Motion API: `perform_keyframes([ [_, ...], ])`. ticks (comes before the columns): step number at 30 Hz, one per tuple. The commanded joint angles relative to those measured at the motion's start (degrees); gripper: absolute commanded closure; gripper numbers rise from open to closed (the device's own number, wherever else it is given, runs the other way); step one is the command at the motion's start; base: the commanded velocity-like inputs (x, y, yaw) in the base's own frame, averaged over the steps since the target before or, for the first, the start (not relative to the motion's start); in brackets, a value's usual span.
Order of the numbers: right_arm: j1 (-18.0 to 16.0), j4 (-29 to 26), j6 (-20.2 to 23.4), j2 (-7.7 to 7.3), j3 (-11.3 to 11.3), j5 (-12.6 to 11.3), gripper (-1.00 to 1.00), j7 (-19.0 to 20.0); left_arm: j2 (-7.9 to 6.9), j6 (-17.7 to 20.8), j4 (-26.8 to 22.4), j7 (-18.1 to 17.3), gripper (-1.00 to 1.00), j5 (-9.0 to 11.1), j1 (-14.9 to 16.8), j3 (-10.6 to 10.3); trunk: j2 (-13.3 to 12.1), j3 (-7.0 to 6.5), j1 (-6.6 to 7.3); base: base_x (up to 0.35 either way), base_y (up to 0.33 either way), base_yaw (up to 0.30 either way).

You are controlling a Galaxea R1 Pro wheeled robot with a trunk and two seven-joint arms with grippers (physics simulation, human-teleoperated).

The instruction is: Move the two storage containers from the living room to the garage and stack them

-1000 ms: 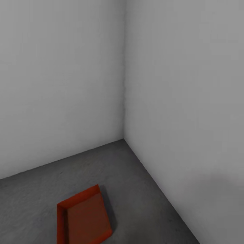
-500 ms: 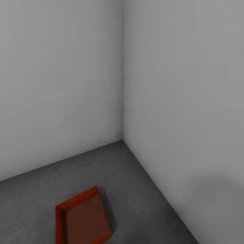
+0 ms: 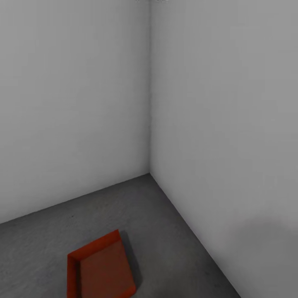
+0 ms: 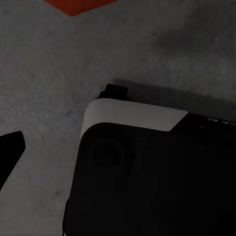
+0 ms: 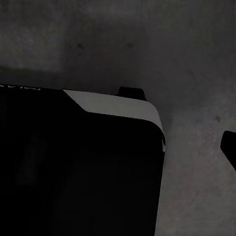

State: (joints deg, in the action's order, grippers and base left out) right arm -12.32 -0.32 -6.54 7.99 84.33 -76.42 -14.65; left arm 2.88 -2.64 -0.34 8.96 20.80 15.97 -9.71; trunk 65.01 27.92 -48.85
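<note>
One container in sight: an orange-red open-top bin (image 3: 101, 269) lies flat on the dark grey floor (image 3: 165, 231) of the garage, near the corner where two pale grey walls (image 3: 74, 103) meet; a corner of the same bin (image 4: 73, 6) shows at the edge of the left wrist view.
Second container: not located; where it sits I cannot tell.
Left gripper: one dark fingertip (image 4: 10, 150) shows over bare floor with nothing against it; whether the jaws are parted or closed I cannot tell.
Right gripper: one dark fingertip (image 5: 229, 146) shows over bare floor, also with nothing against it; parted or closed, I cannot tell.
Robot base: its black-and-white body (image 4: 147, 167) sits under both wrist cameras, so both arms hang low beside it.
Bin relative to the tools: ahead of the left fingertip, well apart from it.
Step in hand, as judged: one bin looks placed; the other must be fetched and stacked.
Doing it well: leave the placed bin undisturbed and note its skewed angle to the walls.
Stacking advice: bring the second bin in level, matched to that angle, and lower it straight into the first.
Risk: thin walls may catch on a rim if the bin comes in tilted.
</note>
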Motion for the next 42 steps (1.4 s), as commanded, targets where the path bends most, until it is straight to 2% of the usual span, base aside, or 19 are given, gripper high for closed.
perform_keyframes([
  [1, 0.0, 0.0, -0.1, 0.00, 0.5, -0.6, -1.00, -0.2, 0.02, -0.2, 0.0, 0.2, -1.00, 0.5, 0.0, -0.5, 0.0, 0.02, 0.00, 0.000, 0.000, 0.000],
  [11, 0.0, 0.0, -0.2, 0.19, 0.5, -0.6, -1.00, -0.2, 0.00, -0.2, 0.1, 0.2, -1.00, 0.6, 0.0, -0.5, 0.0, -0.04, 0.00, 0.000, 0.000, -0.056],
  [26, 0.0, 0.0, -0.1, 0.04, 0.5, -0.6, -1.00, -0.2, 0.00, -0.1, 0.0, 0.2, -1.00, 0.6, 0.0, -0.5, 0.0, -0.04, 0.00, 0.000, 0.000, -0.240],
  [37, 0.0, 0.2, 0.1, -0.15, 0.2, -0.8, -1.00, -0.3, -0.57, -0.1, 0.0, 0.2, -1.00, 0.1, 0.0, -0.6, 0.0, -0.04, 0.00, 0.000, 0.000, -0.250],
  [42, 0.0, 0.4, -0.2, -1.22, 0.0, -1.0, -1.00, -0.4, -0.59, -0.1, 0.0, 0.2, -1.00, 0.1, 0.0, -0.7, 0.0, -0.04, 0.00, 0.000, 0.000, -0.168],
])
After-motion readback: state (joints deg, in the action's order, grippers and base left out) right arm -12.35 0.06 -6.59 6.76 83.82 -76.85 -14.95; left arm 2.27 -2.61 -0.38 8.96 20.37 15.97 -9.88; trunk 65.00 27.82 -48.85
